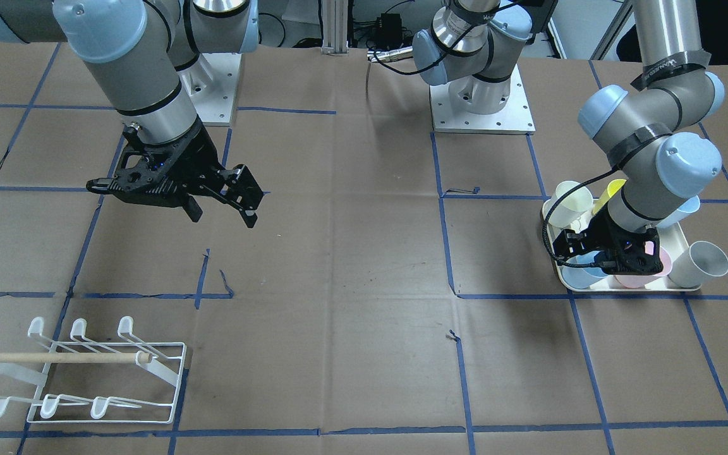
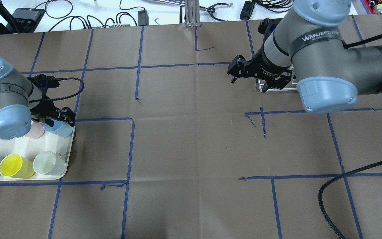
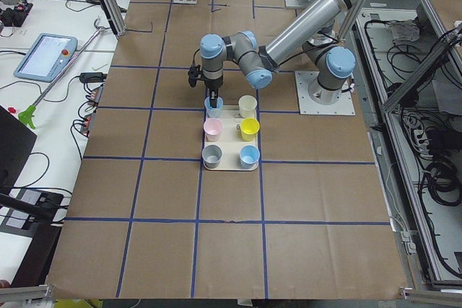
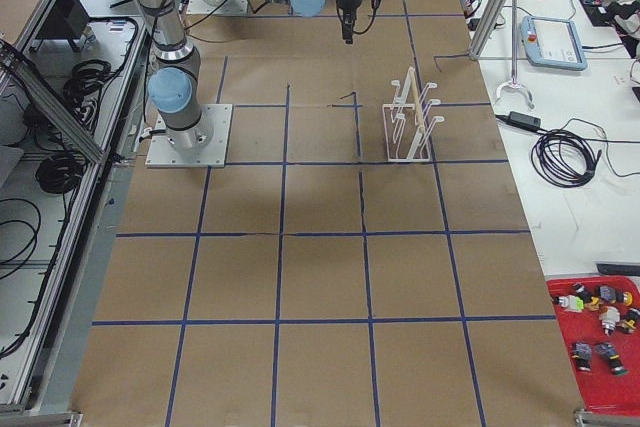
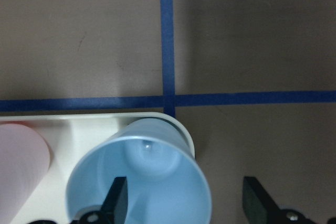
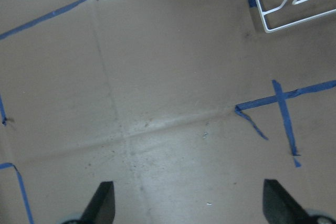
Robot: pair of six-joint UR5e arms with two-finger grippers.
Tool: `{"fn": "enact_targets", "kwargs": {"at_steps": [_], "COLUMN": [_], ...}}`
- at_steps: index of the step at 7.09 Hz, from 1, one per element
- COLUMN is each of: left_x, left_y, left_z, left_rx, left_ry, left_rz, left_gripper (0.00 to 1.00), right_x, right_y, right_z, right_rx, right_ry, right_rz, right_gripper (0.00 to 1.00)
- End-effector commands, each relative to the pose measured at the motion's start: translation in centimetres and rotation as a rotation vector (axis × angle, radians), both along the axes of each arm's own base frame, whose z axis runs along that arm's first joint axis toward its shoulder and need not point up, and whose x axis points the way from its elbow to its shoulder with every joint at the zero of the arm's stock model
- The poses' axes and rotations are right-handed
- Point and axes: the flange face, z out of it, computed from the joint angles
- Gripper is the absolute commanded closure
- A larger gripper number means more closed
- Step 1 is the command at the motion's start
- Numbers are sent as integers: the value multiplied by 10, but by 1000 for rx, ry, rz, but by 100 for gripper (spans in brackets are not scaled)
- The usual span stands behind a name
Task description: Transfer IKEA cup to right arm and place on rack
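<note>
The left end effector (image 5: 186, 200) hangs released over the pale blue cup (image 5: 142, 177), one finger (image 5: 116, 198) inside the mouth and the other outside the wall. The cup's upright long axis therefore lies just below it, and the left arm is much the nearer. The smooth, tapered cup stands in a corner of the glossy cream tray (image 5: 79, 123), while the right end effector (image 1: 222, 215) hovers spread and empty, well apart, on the same side as the white wire rack (image 1: 86, 373).
</note>
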Motion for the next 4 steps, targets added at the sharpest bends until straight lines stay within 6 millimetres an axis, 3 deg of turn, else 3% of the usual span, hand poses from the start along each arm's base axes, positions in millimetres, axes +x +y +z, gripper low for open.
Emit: {"fn": "enact_targets", "kwargs": {"at_steps": [1, 4], "left_x": [1, 1], "left_y": [0, 3], "left_z": [6, 42], "left_rx": [-11, -63], "left_ry": [-5, -28], "left_rz": [3, 3], "left_gripper": [100, 100], "right_x": [8, 6], "right_y": [5, 11], "right_z": [-11, -28], "right_rx": [29, 15], "right_ry": [-150, -246], "right_rz": [-150, -217], "right_gripper": [0, 0]}}
